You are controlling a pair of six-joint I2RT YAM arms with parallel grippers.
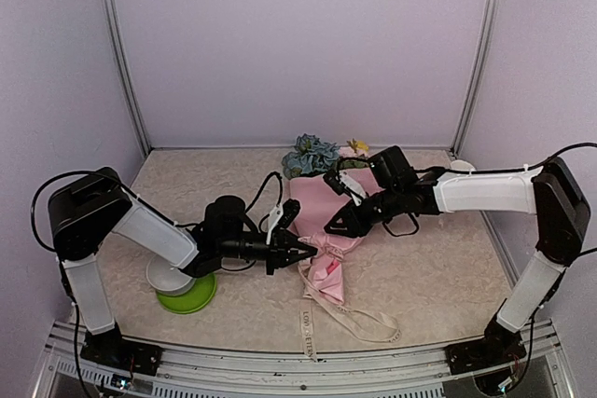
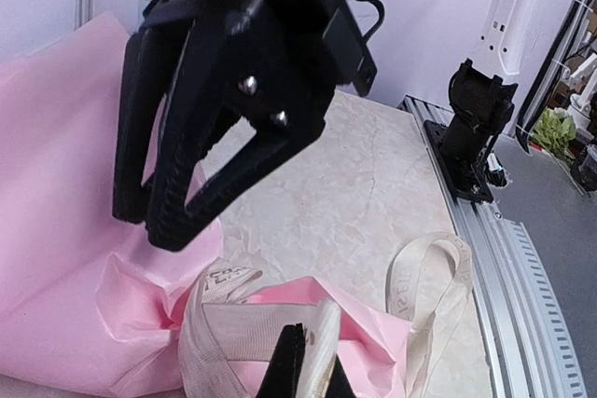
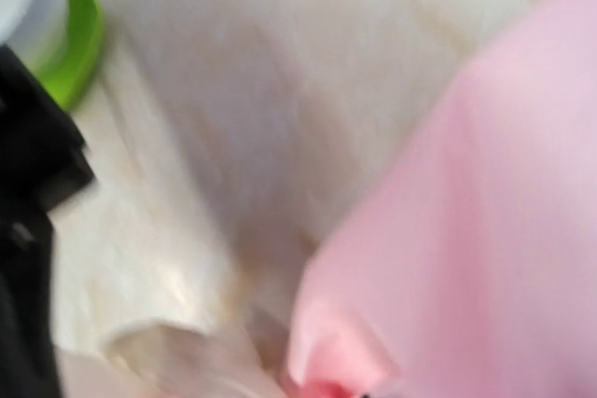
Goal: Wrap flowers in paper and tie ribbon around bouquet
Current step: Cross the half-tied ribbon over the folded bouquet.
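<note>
Starting at the left, a white bowl (image 1: pixel 164 277) sits on a lime-green plate (image 1: pixel 191 303), close beside the left arm. The left gripper (image 1: pixel 306 251) reaches rightward, low over the table, to the pinched waist of the bouquet (image 1: pixel 326 207). In its wrist view its fingers (image 2: pixel 294 361) are clenched on a flat band of the ribbon (image 2: pixel 244 331) where it crosses the pink paper (image 2: pixel 65 258).

The bouquet lies at centre, narrow end toward the arms and wide end toward the back wall. The flowers (image 1: pixel 312 154), blue heads with 1 yellow bloom to their right, show near the far edge. From the waist the ribbon runs toward the near edge in a loose loop and 1 straighter tail. Small dark capitals run along that tail. They seem to read "LOVE ETERN…", with the rest too small to make out. The print in the left wrist view is too skewed to read.

The right gripper (image 1: pixel 333 224) hovers over the cone's right side, just right of the left one. Its jaws stand a little apart with nothing between them. The right wrist view is blurred, showing pink paper, pale table, a dark gripper finger and a slice of white bowl and green plate.

The table (image 1: pixel 438 267) has a cream, marble-veined top. Plain lilac walls close it on 3 sides, with 2 aluminium posts (image 1: pixel 121 53) at the back corners and a metal rail (image 1: pixel 280 365) along the near edge.
</note>
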